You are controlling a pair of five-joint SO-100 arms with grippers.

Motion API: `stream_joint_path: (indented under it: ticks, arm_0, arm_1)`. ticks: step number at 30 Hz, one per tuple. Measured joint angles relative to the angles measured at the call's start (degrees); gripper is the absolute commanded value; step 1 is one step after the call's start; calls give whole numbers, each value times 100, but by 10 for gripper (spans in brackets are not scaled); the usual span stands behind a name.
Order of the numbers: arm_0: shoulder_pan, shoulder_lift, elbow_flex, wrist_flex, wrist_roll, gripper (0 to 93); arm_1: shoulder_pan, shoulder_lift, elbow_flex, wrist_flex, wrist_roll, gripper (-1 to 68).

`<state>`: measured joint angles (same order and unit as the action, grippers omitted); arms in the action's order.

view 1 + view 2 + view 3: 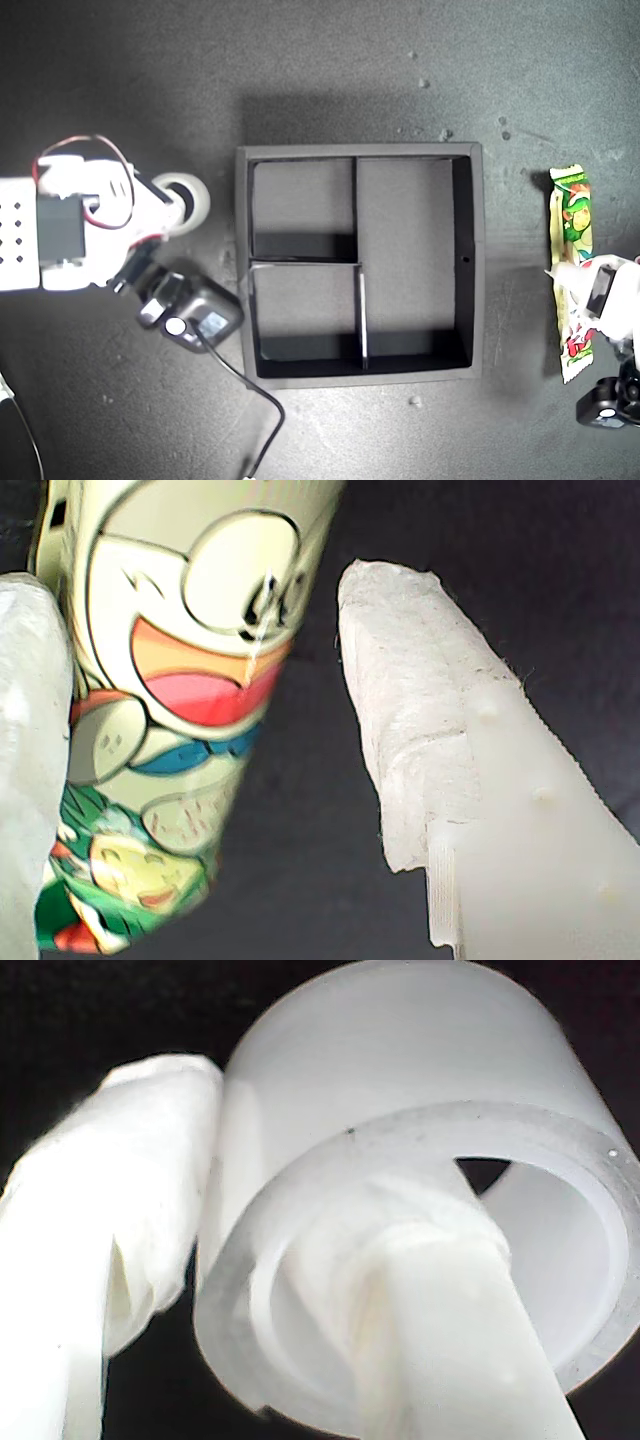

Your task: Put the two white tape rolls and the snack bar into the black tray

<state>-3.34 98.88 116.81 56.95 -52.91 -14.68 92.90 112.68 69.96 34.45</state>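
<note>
The tape roll (400, 1060), left of the empty tray (476, 260) in the exterior view, is pinched through its wall by the second end effector (280, 1180). The snack bar (190, 630), on the worktop (330, 60) at that view's right, is straddled by the first end effector (205, 680), spread and not yet closed.

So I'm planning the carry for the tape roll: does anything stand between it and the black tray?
Nothing visible does. The tape roll, with one finger of my second tool through its hole, sits just beside the black tray's wall on the exterior view's left. Only bare dark surface lies between them, and all three compartments look empty.
</note>
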Motion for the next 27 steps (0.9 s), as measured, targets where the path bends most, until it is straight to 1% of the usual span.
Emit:
stream_joint_path:
  ticks: [4,7,9,13,16,21,23,27]
  arm_0:
    - [-53,563,-677,844,272,0]
    - [-62,642,-1573,1521,448,0]
    - [-26,501,-2338,1951,554,0]
    - [158,-387,-4096,2637,703,0]
    - [369,-1415,-5528,3173,738,0]
    - [624,-3832,-8701,4482,773,0]
    - [642,-4632,-9756,4588,765,0]
    - [633,-5124,-10046,4702,624,0]
  arm_1:
    - [26,0,527,-598,0,168]
    - [-9,18,835,-1063,44,127]
    - [-18,70,1011,-1327,18,103]
    - [26,53,1046,-1406,0,90]
    - [-44,-35,729,-1011,0,76]
    - [-299,-53,-167,343,18,73]
    - [-369,-53,-712,1002,9,73]
    - [-431,-53,-1951,1749,-105,73]
